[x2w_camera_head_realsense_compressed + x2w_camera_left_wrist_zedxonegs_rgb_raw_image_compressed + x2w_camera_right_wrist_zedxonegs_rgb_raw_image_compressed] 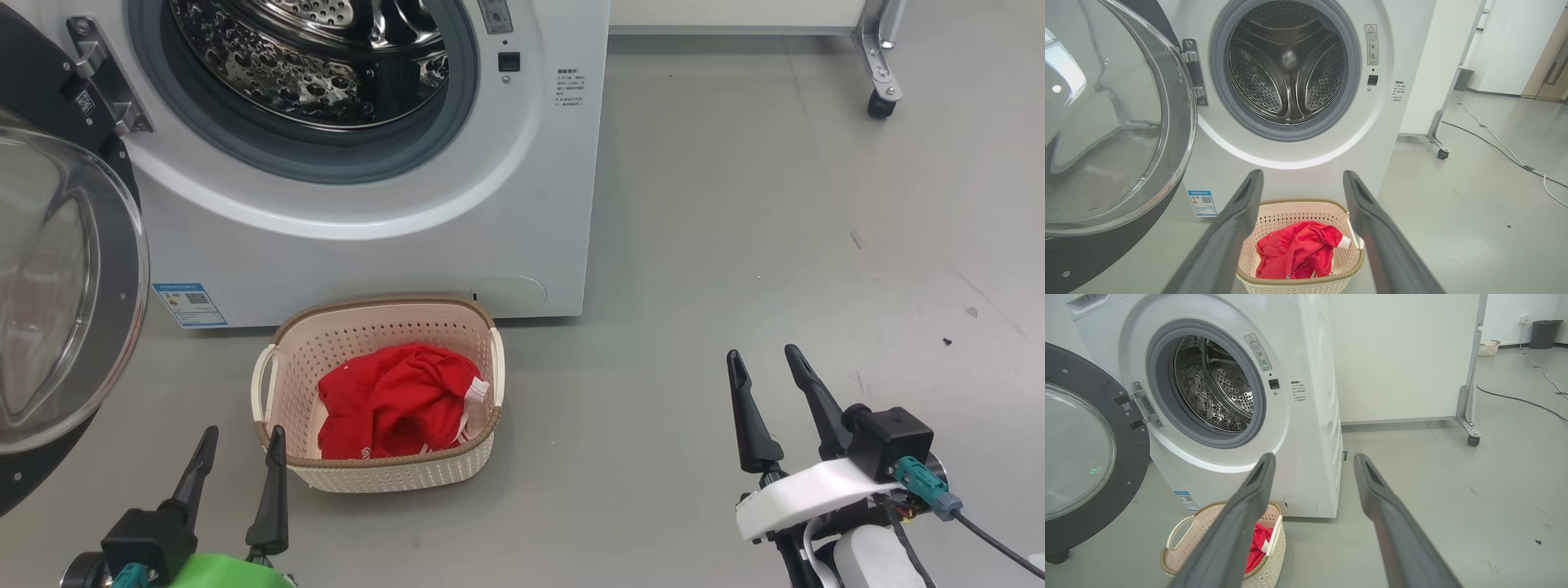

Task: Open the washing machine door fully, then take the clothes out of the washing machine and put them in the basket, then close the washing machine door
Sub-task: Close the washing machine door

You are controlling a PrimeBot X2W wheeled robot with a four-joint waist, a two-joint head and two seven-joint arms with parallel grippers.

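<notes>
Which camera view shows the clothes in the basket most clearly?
The head view: it looks down into the basket, so the red clothes lie unobstructed. The left wrist view shows them framed between two dark fingers. The right wrist view shows a red sliver; a finger hides the rest.

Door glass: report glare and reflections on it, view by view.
Head view: the door glass shows pale streaky reflections. Left wrist view: a bright glare patch near the picture's left edge. Right wrist view: milky sheen and one small green glint.
</notes>
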